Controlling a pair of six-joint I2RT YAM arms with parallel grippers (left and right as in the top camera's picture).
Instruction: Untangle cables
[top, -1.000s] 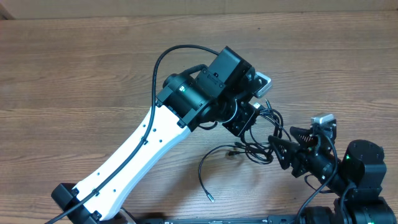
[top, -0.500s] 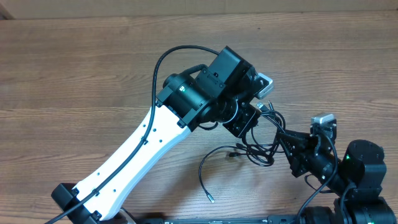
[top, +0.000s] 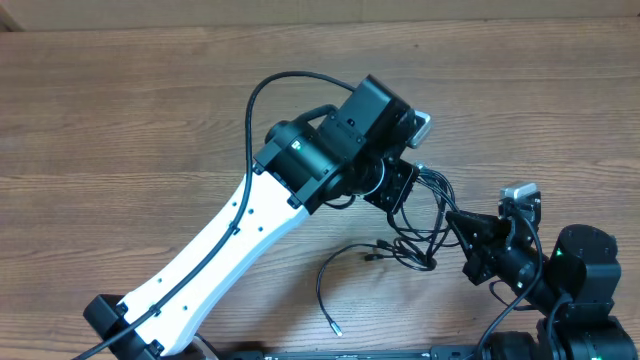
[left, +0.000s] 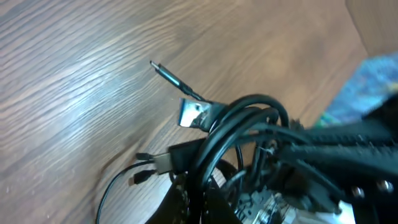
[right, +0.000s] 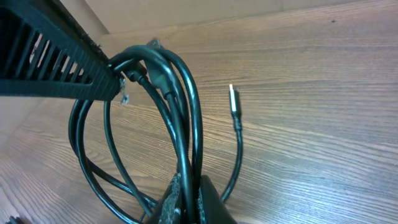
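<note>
Your cables (right: 196, 124) sit bunched between the arms, their loops running from the left gripper (top: 400, 190) across to the nearer right gripper (top: 455, 220). Both are clamped shut on strands. One free plug end (top: 335, 325) trails away leftward. The knot probably hides which strand each holds.

Overhead: the table (top: 120, 120) is lit evenly and fairly brightly from above, and shadows are kept soft and short. Detail is crushed in the black arm housings (top: 340, 140). The white arm link (top: 220, 250) is pushed close to clipping.

Left wrist: the frame is soft throughout. The cables (left: 249, 118) are blurred near the lens. Pale sheen is seen on the wood at 10 o'clock, and a defocused blue patch (left: 373, 81) at 3 o'clock.

Right wrist: wood grain is rendered sharp at 3 o'clock, the foreground at 6 o'clock is out of focus, and a glint is caught on the plug (right: 234, 99).
</note>
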